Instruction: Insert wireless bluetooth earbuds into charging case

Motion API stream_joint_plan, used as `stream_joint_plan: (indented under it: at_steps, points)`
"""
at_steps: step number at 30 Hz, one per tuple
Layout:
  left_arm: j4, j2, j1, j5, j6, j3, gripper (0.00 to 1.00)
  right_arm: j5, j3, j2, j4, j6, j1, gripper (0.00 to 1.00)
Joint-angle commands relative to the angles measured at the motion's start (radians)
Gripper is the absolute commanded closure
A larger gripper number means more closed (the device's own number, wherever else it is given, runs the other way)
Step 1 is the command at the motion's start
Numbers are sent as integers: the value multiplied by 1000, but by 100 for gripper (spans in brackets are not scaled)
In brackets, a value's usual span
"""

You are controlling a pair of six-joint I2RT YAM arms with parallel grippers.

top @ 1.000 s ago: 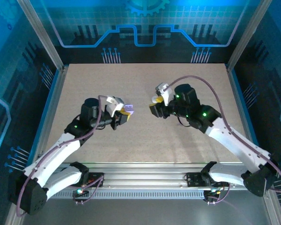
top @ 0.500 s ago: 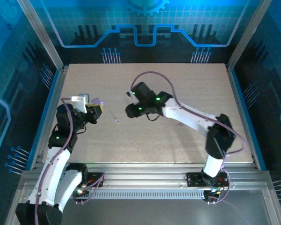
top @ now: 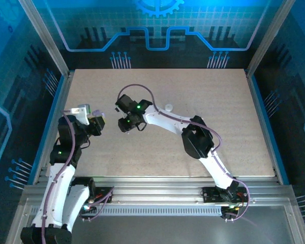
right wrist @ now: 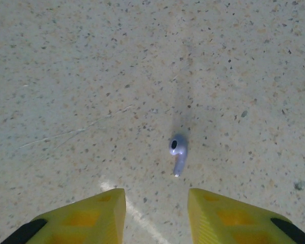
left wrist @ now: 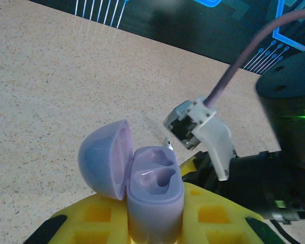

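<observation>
The step in hand looks like the pickup of the lavender earbud [right wrist: 177, 152], which lies on the table [right wrist: 66, 76] just ahead of the right gripper [right wrist: 155, 216], whose jaws stand parted and empty, the bud slightly off the middle of their gap. The left gripper [left wrist: 153, 226] is clenched on the charging case [left wrist: 155, 190], its lid swung open above the fingers. Next the right gripper likely needs to advance, centre on the bud and pinch gently, as so small and glossy a thing could squirt out.

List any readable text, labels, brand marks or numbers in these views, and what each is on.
None readable.
The open lavender case: no print visible.
The earbud: no marking visible.
The blue back wall: a gear and circuit-line graphic, no words or numbers.
</observation>
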Motion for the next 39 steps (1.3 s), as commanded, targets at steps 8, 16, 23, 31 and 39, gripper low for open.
stream_joint_plan:
  at_steps: [8, 16, 23, 31, 39]
  points:
    - [-16, -16, 14, -15, -12, 7, 83, 34, 101, 118, -53, -39, 18, 62]
    - [-14, -16, 14, -16, -17, -8, 83, 14, 138, 165, -41, -44, 19, 62]
    - [-4, -15, 14, -13, -16, -7, 83, 27, 177, 201, -54, -48, 19, 63]
    - [8, -6, 14, -6, -21, -17, 83, 76, 178, 215, -73, -52, 21, 65]
    - [10, -3, 14, -2, -23, -15, 83, 80, 173, 229, -70, -38, 21, 69]
